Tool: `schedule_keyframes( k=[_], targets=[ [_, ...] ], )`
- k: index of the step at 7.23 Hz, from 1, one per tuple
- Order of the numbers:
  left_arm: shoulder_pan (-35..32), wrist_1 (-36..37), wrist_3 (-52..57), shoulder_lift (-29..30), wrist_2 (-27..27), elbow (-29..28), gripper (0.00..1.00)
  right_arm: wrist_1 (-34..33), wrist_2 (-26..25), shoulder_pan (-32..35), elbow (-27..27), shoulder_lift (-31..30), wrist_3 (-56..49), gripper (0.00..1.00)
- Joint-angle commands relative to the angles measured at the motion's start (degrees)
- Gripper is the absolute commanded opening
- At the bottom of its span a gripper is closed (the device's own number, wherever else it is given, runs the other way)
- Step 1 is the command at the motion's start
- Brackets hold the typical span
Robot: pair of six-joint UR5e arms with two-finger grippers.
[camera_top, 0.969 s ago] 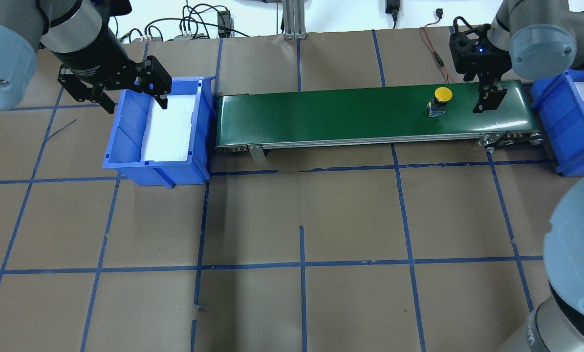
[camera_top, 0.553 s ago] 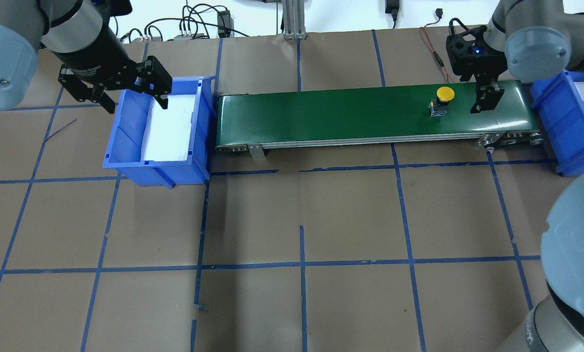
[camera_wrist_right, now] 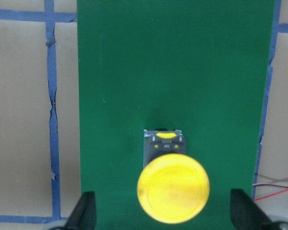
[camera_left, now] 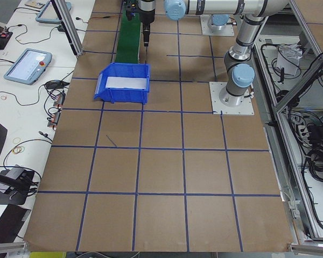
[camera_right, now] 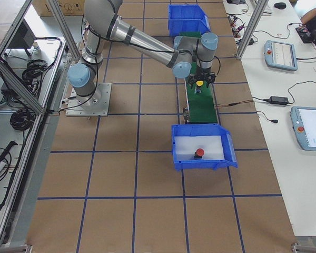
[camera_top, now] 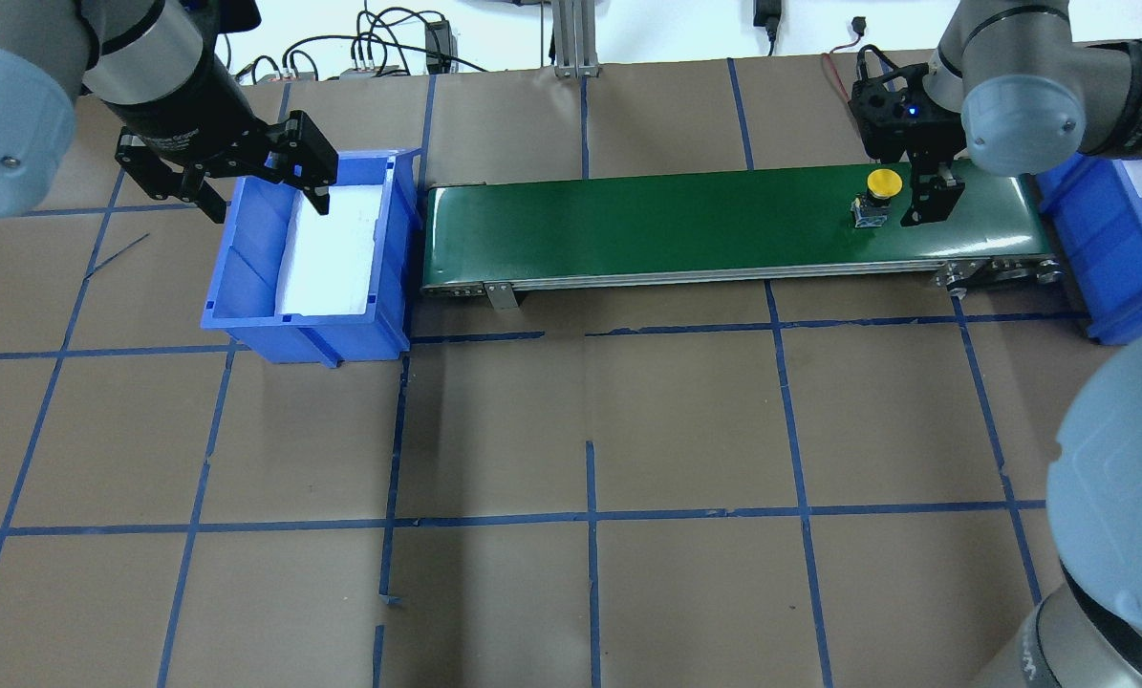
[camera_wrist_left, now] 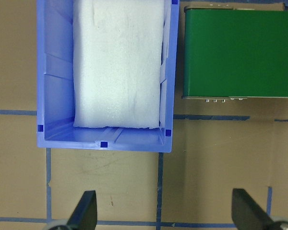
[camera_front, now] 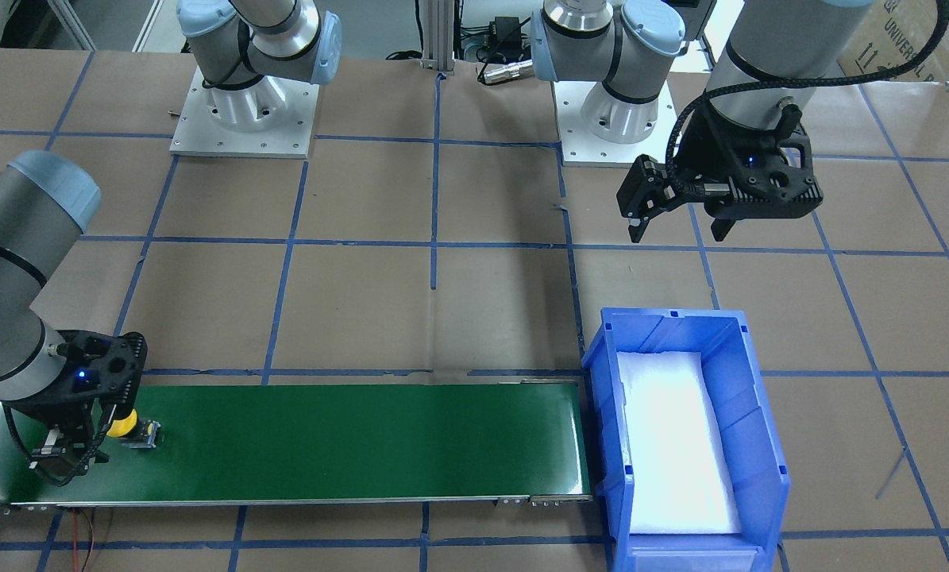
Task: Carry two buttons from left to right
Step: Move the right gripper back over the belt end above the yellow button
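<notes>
The yellow button (camera_top: 883,182) stands on the green conveyor (camera_top: 676,220) near its right end, and also shows on the belt from the front (camera_front: 122,423). My right gripper (camera_top: 919,191) hangs open just to its right. In the right wrist view the yellow button (camera_wrist_right: 173,188) lies in line with the gap, just ahead of the fingertips (camera_wrist_right: 86,211). The red button (camera_right: 199,153) rests on white foam in the right blue bin (camera_right: 181,153). My left gripper (camera_top: 265,196) is open and holds nothing at the far end of the left blue bin (camera_top: 246,287), which holds only foam.
The right blue bin (camera_top: 1096,239) sits past the belt's right end. Cables and an aluminium post (camera_top: 571,38) line the table's back edge. Both arm bases (camera_front: 244,103) stand on the brown, blue-taped tabletop behind the belt.
The yellow button has ridden a little further right along the belt. My right gripper has moved left toward it, still open. The left arm has not moved.
</notes>
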State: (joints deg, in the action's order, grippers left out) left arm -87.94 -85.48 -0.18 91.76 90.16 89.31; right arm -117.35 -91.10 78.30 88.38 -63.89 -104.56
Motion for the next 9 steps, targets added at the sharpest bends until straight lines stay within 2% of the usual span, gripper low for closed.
schedule_keyframes(
  k=[1,2,3,4,5,6,9],
  targets=[
    [0.14,-0.22,0.00,0.00,0.01,-0.10,1.00,-0.16,1.28,0.01,0.04,0.34,-0.03,0.97],
    [0.05,-0.30,0.00,-0.18,-0.42,-0.10,1.00,-0.25,1.28,0.01,0.04,0.43,-0.03,0.95],
    [0.05,-0.30,0.00,-0.18,-0.52,-0.10,1.00,-0.86,-0.98,0.01,0.12,0.52,0.32,0.80],
    [0.05,-0.30,0.00,-0.18,-0.17,-0.10,1.00,-1.74,-4.40,0.01,0.12,0.52,0.41,0.54],
    [0.05,-0.22,0.00,-0.18,-0.08,-0.01,1.00,-1.92,-4.95,0.01,0.04,0.34,0.41,0.35],
    [0.05,-0.13,0.00,-0.18,-0.08,-0.01,1.00,-1.92,-5.13,0.01,-0.14,0.17,1.02,0.24],
    [0.14,0.14,0.00,-0.18,-0.08,-0.01,1.00,-1.92,-5.13,-0.07,-0.84,-0.18,1.02,0.21]
  ],
)
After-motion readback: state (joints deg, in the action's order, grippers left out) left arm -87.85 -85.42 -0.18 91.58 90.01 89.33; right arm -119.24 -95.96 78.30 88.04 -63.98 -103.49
